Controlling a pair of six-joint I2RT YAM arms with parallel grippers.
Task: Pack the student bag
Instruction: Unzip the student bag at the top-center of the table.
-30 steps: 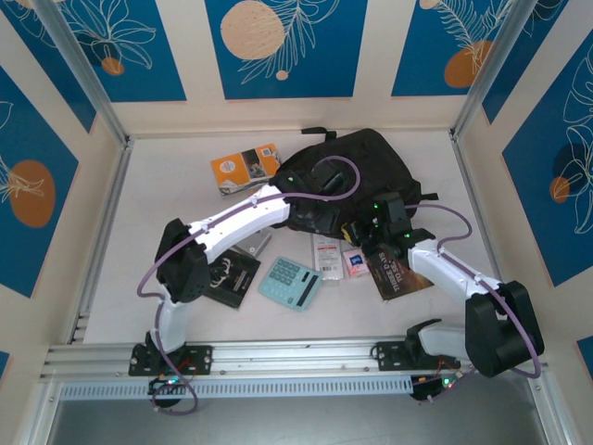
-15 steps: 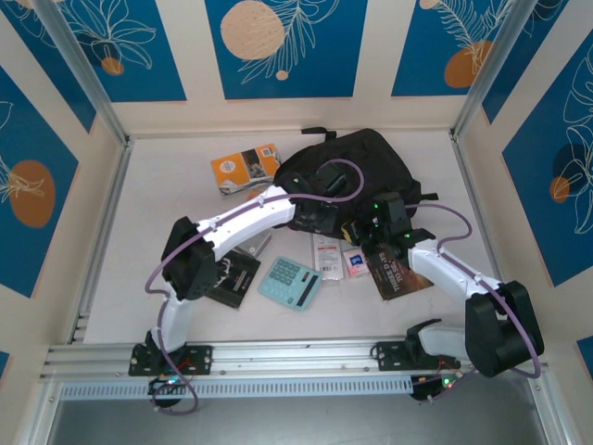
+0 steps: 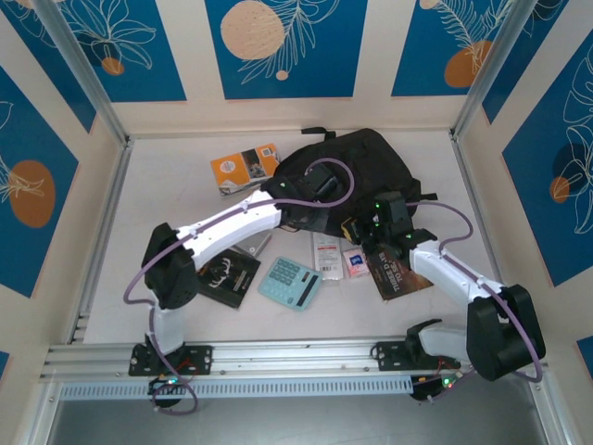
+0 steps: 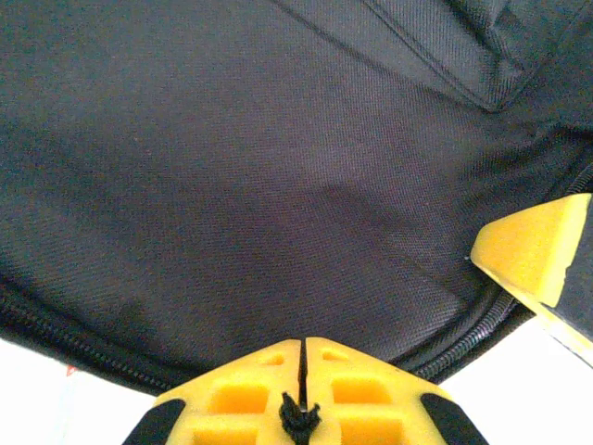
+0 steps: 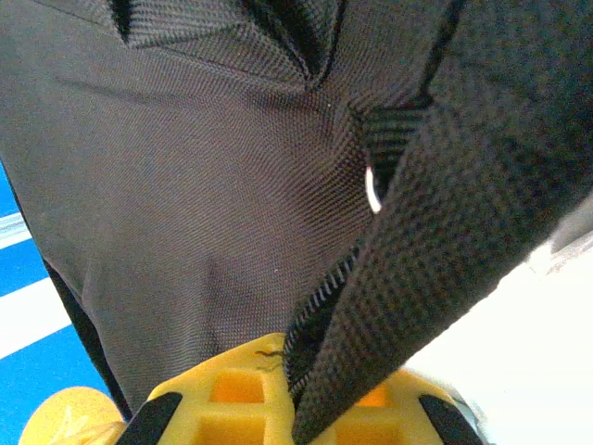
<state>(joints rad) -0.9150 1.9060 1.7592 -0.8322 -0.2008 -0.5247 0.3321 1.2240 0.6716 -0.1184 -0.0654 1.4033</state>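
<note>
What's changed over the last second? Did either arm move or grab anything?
The left gripper closed and moved left over the bag, toward the bag's left edge, while its elbow dropped back toward the near edge. Whether it pinches anything I cannot tell. The right gripper stayed shut on the bag's zippered edge. The calculator and orange book did not move.

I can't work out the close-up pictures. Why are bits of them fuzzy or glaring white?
Left wrist view: the student bag shows a sharp weave, the shut left claw sits too near and blurs, the table glares white. Right wrist view: the bag's zippered edge pinched in the right claw looks soft, the table washes out. Top view: even light, all sharp.
</note>
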